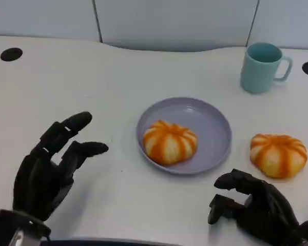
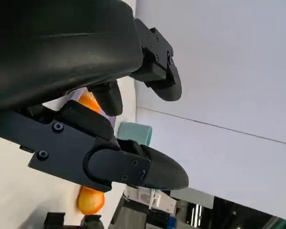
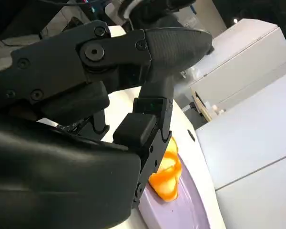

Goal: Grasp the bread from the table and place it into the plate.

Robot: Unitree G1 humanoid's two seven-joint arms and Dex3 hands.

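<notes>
The left hand [image 1: 49, 164], at lower left, was spread wide and held nothing. The right hand [image 1: 254, 207], at lower right, was loosely curled, empty. One orange-striped bun [image 1: 169, 142] lay in the lavender plate [image 1: 213, 128]; another bun [image 1: 277, 155] sat on the table just right of it.

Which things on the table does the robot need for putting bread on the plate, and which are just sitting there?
For the job:
- bread roll on the table
- purple plate
- bread roll already in the plate
- right hand
- left hand

Just sitting there:
- teal mug
- white table
</notes>
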